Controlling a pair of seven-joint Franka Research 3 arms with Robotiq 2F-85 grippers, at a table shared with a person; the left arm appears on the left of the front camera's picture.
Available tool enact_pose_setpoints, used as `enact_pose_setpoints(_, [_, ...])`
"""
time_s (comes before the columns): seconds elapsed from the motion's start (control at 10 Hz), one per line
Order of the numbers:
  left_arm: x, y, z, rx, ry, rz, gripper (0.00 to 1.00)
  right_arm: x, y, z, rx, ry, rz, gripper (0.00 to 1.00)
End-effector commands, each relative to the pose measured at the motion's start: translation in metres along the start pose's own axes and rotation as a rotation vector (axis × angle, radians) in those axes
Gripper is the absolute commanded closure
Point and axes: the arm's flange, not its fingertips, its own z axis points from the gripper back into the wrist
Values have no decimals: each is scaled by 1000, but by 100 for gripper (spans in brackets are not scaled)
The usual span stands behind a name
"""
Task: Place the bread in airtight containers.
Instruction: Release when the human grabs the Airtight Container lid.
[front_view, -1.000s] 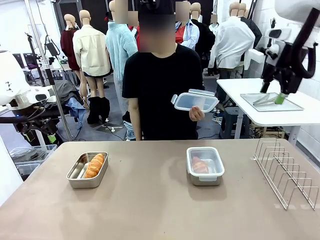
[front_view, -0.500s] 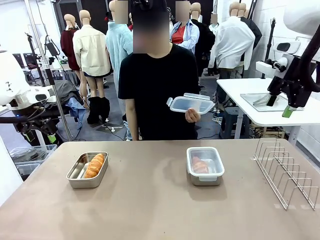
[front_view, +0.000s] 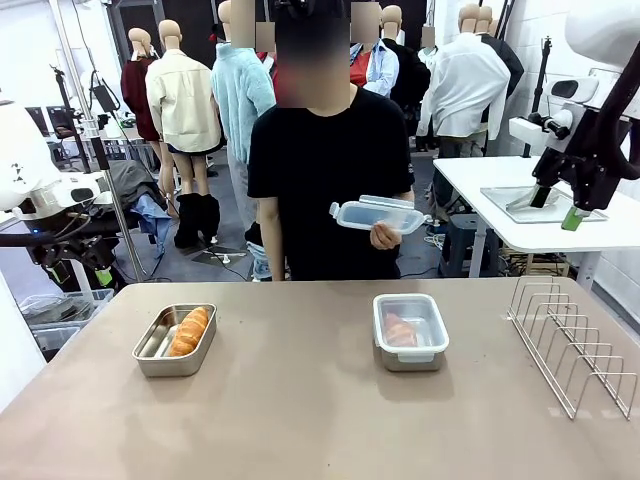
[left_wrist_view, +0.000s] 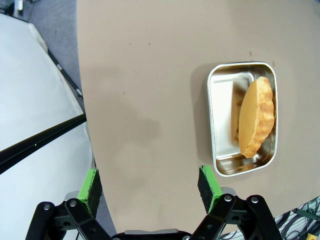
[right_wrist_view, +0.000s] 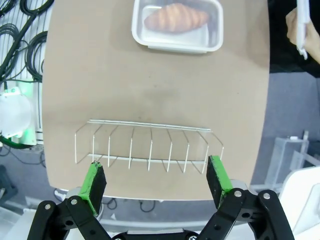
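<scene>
**Currently: second lid lowered toward the tabletop, both claws released**

Since a second ago the person's hand (front_view: 385, 234) has brought the clear lid (front_view: 375, 214) lower and flatter. The right tin (front_view: 410, 331) is lidded, with a croissant (front_view: 399, 331) inside. The left tin (front_view: 174, 340) on the tabletop (front_view: 300, 400) holds its croissant (front_view: 190, 330) uncovered; judged remaining step: lidding it. Left claw (left_wrist_view: 152, 186) and right claw (right_wrist_view: 156, 182) stand released, jaws wide, well apart from both tins. A wire rack (front_view: 575, 345) stands far right.
</scene>
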Motion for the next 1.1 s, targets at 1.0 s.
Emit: enact_pose_setpoints(1.0, [-2,1,1,25,4,7,0,0,-3,0,4,6,-4,0])
